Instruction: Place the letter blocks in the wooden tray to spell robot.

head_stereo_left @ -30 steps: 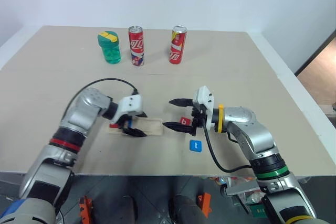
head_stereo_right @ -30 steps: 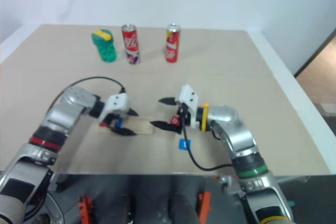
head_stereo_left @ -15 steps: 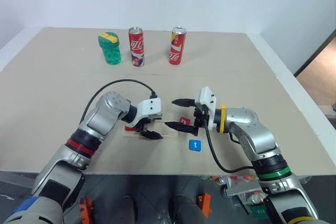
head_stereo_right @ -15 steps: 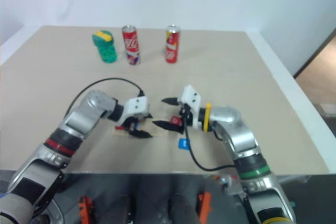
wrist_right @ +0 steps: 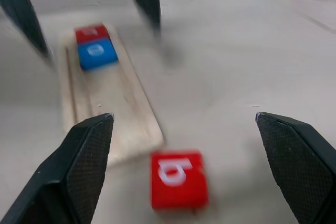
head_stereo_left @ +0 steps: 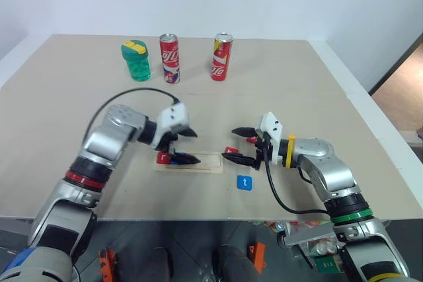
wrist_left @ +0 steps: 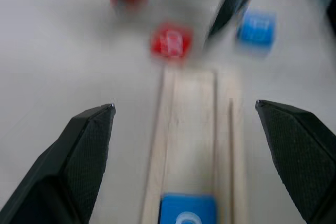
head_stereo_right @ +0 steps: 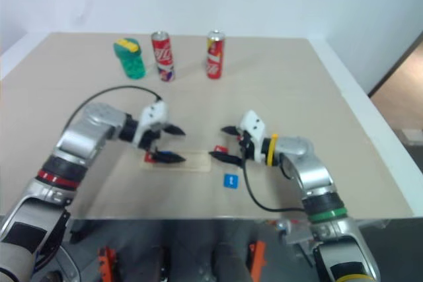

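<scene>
With a red block (wrist_right: 90,32) and a blue o block (wrist_right: 96,54) seated at the wooden tray's (head_stereo_left: 190,162) far-left end, both grippers' fingers spread wide and empty, the red b block (wrist_right: 177,179), probably next, lies off the tray's right end beneath the right gripper (head_stereo_left: 238,146), the left gripper (head_stereo_left: 184,146) over the seated blocks.

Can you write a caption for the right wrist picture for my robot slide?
Open right gripper faces a red b block lying beside the wooden tray.

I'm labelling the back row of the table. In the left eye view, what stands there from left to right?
Green jar with a yellow-and-green lid → red can → red-and-yellow can.
</scene>
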Controlling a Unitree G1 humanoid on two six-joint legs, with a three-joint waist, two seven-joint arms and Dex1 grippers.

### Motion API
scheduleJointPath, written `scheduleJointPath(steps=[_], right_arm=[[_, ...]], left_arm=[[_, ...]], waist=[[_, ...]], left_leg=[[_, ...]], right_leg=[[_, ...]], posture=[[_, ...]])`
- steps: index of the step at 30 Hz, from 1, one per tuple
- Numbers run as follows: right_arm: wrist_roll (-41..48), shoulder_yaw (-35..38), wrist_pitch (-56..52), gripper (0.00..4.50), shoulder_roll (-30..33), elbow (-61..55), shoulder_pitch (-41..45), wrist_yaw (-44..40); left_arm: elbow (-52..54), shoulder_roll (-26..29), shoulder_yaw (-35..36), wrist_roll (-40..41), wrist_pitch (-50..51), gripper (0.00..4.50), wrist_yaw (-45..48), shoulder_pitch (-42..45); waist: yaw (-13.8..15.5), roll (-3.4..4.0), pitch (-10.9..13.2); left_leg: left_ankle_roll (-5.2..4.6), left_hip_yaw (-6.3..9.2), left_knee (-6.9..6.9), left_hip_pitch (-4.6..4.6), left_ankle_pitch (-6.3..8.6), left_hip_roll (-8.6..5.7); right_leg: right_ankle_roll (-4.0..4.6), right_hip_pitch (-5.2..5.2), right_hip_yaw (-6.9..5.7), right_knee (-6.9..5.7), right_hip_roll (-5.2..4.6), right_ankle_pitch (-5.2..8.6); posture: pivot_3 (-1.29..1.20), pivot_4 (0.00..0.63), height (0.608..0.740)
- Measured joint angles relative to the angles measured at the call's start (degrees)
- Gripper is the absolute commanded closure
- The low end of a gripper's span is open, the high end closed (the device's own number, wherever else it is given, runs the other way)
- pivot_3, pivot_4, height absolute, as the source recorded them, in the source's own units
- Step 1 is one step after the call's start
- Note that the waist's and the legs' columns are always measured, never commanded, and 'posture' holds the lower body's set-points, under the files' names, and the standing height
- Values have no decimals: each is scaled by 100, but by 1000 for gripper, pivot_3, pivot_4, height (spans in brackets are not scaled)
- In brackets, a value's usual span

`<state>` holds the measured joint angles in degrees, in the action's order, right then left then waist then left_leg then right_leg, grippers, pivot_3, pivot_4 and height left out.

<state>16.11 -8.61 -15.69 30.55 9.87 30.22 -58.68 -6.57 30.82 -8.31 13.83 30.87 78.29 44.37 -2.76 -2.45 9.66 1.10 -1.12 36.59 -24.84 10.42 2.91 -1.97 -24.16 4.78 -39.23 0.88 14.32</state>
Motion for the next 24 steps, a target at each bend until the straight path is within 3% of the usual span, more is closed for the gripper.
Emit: scheduleJointPath(steps=[3,9,15,24], right_arm=[[-57,5,52,0,24,63,-68,-5],[-167,-12,130,0,-2,194,-155,-14],[-267,-18,180,0,-21,264,-185,-8],[-409,-18,370,2917,-25,506,-249,13]], left_arm=[[825,-10,714,738,51,55,-173,-821],[1988,-210,889,950,-423,55,-806,-2914],[2642,-266,916,915,-864,55,-1561,-3652],[3033,-267,912,910,-887,0,-2437,-4010]], waist=[[-15,8,-4],[4,7,-2],[18,7,-2],[9,7,-2]], left_leg=[[0,-11,-13,13,1,-1],[2,-12,-11,14,1,-3],[0,-31,-3,74,-10,-4],[1,-39,-12,84,-10,-1]], right_leg=[[3,5,10,1,-5,4],[7,8,9,2,-13,2],[22,69,13,16,-20,3],[21,71,18,17,-18,5]], posture=[[0,150,740],[0,150,740],[0,150,740],[0,150,740]])
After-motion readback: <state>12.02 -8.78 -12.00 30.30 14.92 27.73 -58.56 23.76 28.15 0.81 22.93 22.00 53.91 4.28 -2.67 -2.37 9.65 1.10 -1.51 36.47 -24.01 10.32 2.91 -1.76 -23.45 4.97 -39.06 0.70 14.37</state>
